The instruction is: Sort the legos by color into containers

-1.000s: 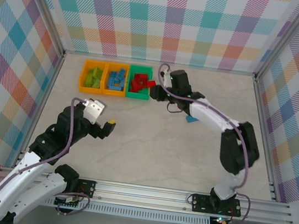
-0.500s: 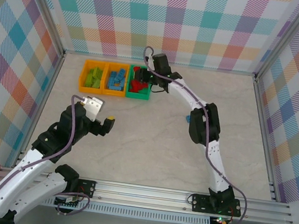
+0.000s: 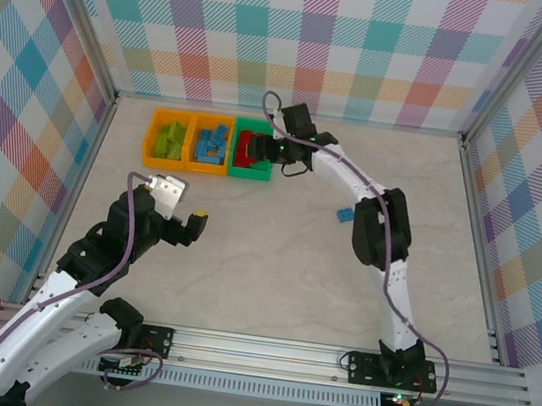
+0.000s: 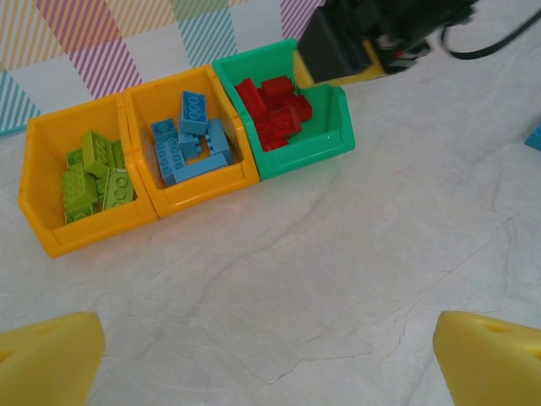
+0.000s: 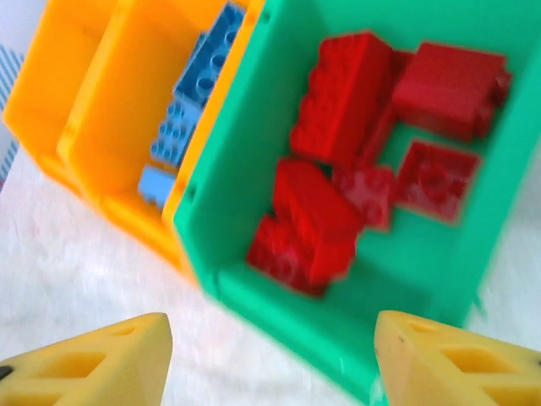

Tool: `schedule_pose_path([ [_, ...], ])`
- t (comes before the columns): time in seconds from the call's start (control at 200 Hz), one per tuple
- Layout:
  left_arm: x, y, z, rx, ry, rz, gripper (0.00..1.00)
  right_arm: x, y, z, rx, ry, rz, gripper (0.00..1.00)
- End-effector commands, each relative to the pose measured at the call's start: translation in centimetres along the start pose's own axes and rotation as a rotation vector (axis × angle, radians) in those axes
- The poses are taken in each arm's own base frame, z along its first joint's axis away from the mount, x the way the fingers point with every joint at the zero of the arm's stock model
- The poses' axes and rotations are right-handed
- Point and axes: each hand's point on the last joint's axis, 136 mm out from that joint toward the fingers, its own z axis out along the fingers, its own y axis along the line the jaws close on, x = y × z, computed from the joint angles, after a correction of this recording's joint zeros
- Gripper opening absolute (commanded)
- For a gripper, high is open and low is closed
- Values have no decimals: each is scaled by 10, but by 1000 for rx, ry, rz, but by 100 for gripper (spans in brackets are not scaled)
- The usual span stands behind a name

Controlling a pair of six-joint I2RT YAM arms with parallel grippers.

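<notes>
Three small open rectangular plastic bins (image 3: 206,168) joined in a row, each loaded with studded bricks of one colour.

The row stands upright at the far left of the pale marbled worktop (image 3: 264,253), openings facing up. The left orange bin (image 4: 84,233) holds a loose heap of lime green bricks (image 4: 95,173). The middle orange bin (image 4: 207,188) holds light blue bricks (image 4: 190,139), some flat and some tipped on edge. The green bin (image 4: 308,152) at the right end holds red bricks (image 4: 275,110) piled in a jumble. A single light blue brick (image 3: 346,215) lies alone on the worktop, well apart to the right of the bins and nearer the front.
</notes>
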Motion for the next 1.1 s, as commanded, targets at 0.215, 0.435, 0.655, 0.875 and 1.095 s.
schedule_pose_path([
  [0.215, 2, -16, 9, 89, 64, 12, 100, 41, -6, -150, 50, -281, -33, 95],
  [0.435, -4, -74, 24, 368, 260, -148, 100, 127, -64, -230, 159, -370, 189, 100],
  [0.655, -14, -151, 79, 466, 364, -162, 100, 193, -74, -262, 247, -275, 262, 100],
  [0.875, -22, -228, 159, 521, 436, -62, 100, 231, -78, -288, 295, -255, 428, 100],
  [1.095, -15, -284, 239, 614, 432, 11, 99, 244, -72, -305, 262, -302, 461, 100],
])
